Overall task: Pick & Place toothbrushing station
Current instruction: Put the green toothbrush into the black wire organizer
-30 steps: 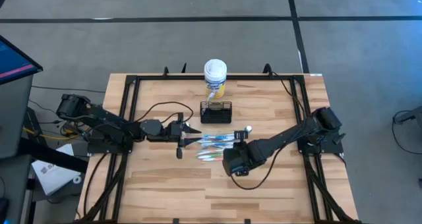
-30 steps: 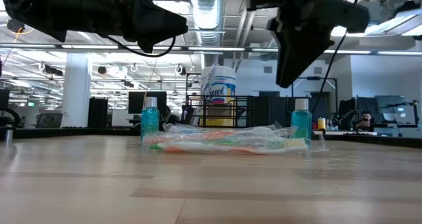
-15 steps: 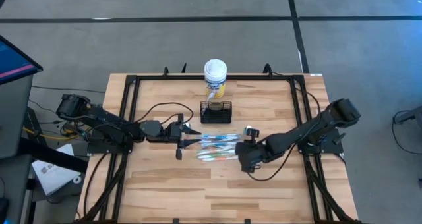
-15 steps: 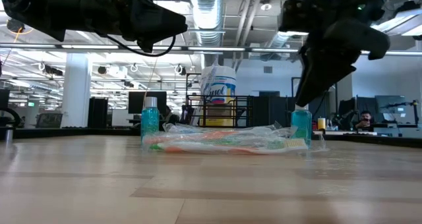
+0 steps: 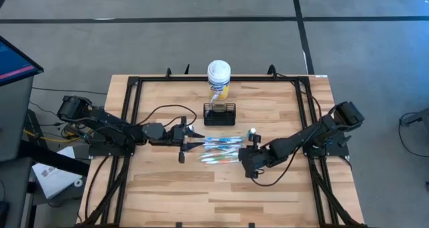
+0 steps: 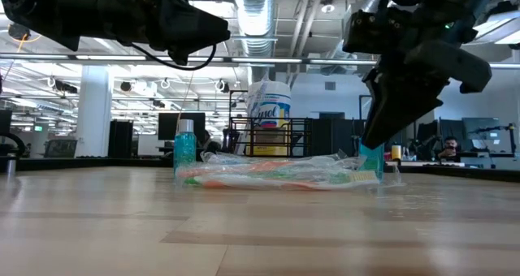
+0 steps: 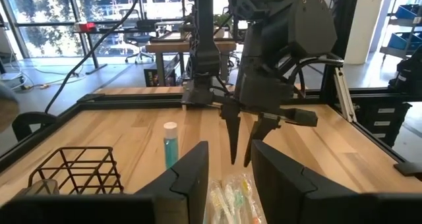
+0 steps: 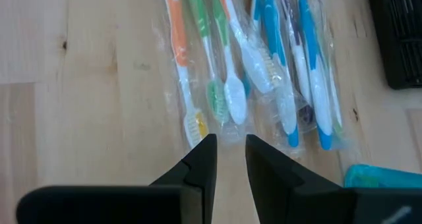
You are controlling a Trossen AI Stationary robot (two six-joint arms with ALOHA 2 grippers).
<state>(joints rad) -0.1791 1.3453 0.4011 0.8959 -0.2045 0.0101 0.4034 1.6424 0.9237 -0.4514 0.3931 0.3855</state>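
Upright near the table's [image 5: 167, 188] far edge, the toothbrushing station [image 5: 220, 114] lies with its long axis across the table, just in front of the yellow canister [image 5: 219, 78]. Only the right wrist view shows the wrapped toothbrushes [image 8: 257, 72] singly, with the station cut off at the picture's edge. Right gripper [image 8: 229, 155] hangs narrowly parted over the toothbrush heads, gripping nothing; left gripper [image 7: 229, 165] is likewise parted and empty at the bundle's other end.

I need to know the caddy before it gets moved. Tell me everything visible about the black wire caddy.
The caddy is a small, low, rectangular basket of black wire with a grid bottom and an open top. It stands upright on the wooden table, between the yellow canister behind it and the wrapped toothbrushes in front. It looks to hold a thin white item. No tool touches it; both tools are away from it, over the toothbrushes.
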